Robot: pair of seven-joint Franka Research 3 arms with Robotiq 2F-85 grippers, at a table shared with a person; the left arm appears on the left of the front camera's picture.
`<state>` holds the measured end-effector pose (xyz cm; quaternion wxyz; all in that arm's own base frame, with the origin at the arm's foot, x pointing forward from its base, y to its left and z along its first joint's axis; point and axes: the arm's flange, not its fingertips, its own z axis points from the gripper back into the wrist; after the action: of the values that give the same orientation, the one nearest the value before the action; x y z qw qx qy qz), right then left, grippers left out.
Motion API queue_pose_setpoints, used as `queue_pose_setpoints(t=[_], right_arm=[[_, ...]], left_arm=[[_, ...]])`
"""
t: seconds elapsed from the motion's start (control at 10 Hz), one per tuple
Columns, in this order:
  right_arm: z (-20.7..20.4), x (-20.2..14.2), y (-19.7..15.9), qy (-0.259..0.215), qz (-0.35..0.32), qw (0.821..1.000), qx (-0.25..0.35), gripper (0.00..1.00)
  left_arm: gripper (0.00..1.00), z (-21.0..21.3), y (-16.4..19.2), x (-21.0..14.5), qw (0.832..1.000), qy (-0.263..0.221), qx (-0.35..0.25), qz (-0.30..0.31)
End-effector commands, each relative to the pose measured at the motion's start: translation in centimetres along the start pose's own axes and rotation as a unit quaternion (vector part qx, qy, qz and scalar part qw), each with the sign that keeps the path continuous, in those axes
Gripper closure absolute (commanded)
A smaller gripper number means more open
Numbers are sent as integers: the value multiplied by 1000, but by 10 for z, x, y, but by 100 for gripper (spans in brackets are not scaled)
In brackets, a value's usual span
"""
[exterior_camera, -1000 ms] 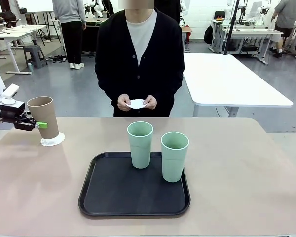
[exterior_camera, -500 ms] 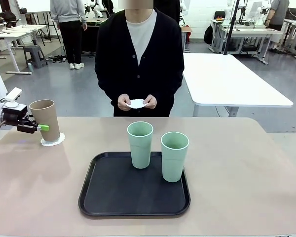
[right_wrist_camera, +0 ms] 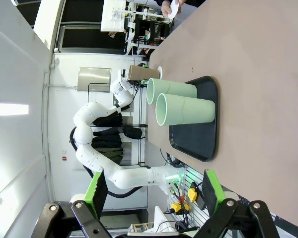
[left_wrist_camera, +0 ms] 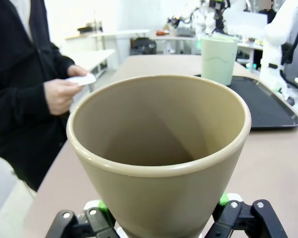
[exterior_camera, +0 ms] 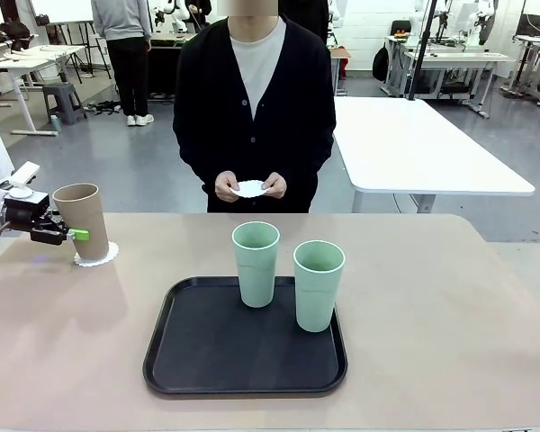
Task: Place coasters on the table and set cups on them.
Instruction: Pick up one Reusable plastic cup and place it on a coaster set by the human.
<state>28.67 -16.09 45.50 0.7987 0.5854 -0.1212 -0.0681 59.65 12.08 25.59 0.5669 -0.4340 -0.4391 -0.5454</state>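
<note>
A tan-brown cup (exterior_camera: 81,220) stands on a white coaster (exterior_camera: 97,255) at the table's (exterior_camera: 450,297) far left. My left gripper (exterior_camera: 79,233) is shut on the cup's lower half; in the left wrist view the cup (left_wrist_camera: 159,158) rises between the green pads (left_wrist_camera: 103,207). Two mint-green cups (exterior_camera: 255,264) (exterior_camera: 318,285) stand on the black tray (exterior_camera: 207,360). The person at the far side holds another coaster (exterior_camera: 250,189) in both hands. My right gripper (right_wrist_camera: 156,198) is open, off to the table's side, nothing between its fingers.
The right wrist view is rolled sideways and takes in the table (right_wrist_camera: 258,74), the tray (right_wrist_camera: 201,144), both mint cups (right_wrist_camera: 184,111) and the left arm (right_wrist_camera: 89,148) beyond. A white table (exterior_camera: 414,144) stands behind on the right.
The tan-brown cup has come down a little in my left gripper and now stands straighter on its coaster. The person's hands and the mint cups have stayed put.
</note>
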Motion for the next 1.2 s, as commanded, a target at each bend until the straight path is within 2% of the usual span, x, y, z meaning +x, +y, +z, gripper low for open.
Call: queue_pose_setpoints(t=[0.0, 0.5, 0.6, 0.7, 1.1], right_arm=[[-1, 0, 0, -1, 3, 1000, 7, 0], [-1, 0, 0, -1, 3, 1000, 7, 0], [-1, 0, 0, -1, 3, 1000, 7, 0], [-1, 0, 0, -1, 3, 1000, 7, 0], [-1, 0, 0, -1, 3, 1000, 7, 0]], left_arm=[[15, 0, 1, 0, 1000, -9, -10, -1], [15, -4, 0, -5, 1000, -7, -21, -2], [11, -4, 0, -6, 1000, -3, -23, -1], [0, -5, 0, -7, 1000, 1, -25, 0], [0, -2, -5, -4, 999, 24, -29, -11]])
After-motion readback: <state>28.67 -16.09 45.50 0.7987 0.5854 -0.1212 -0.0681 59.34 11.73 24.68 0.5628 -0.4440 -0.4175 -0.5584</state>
